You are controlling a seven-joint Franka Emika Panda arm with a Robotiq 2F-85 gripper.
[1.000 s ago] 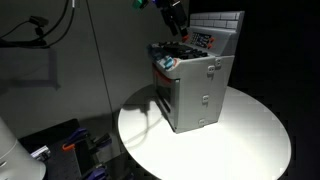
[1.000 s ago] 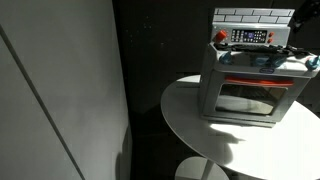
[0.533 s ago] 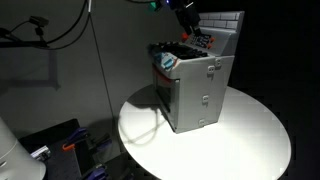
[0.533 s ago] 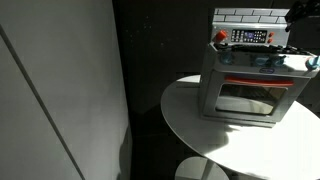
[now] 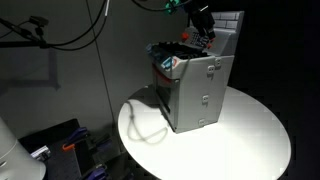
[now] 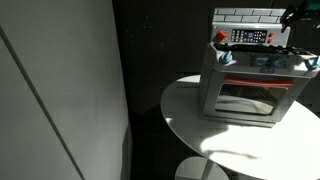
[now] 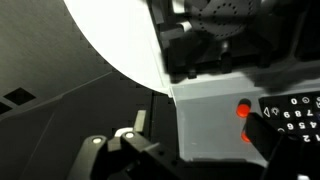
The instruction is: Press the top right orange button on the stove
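Observation:
The stove [image 5: 197,88] is a small grey toy oven on a round white table [image 5: 250,135]; it also shows in an exterior view [image 6: 250,88]. Its white brick back panel [image 6: 250,15] carries a control strip with an orange-red button [image 6: 221,37] at one end. My gripper [image 5: 205,22] hangs in front of the back panel, and shows at the frame edge [image 6: 298,14]. In the wrist view my gripper [image 7: 205,140] is open, close to the grey panel. One orange button [image 7: 242,110] glows beside my dark finger [image 7: 275,135], which partly hides a second one.
Burner grates sit on the black cooktop. Black cables [image 5: 60,35] hang at the back. A grey wall panel [image 6: 60,90] stands beside the table. Clutter [image 5: 65,145] lies on a black surface beside the table.
My gripper has moved across the top of the stove along the brick back panel. The stove and table have not moved.

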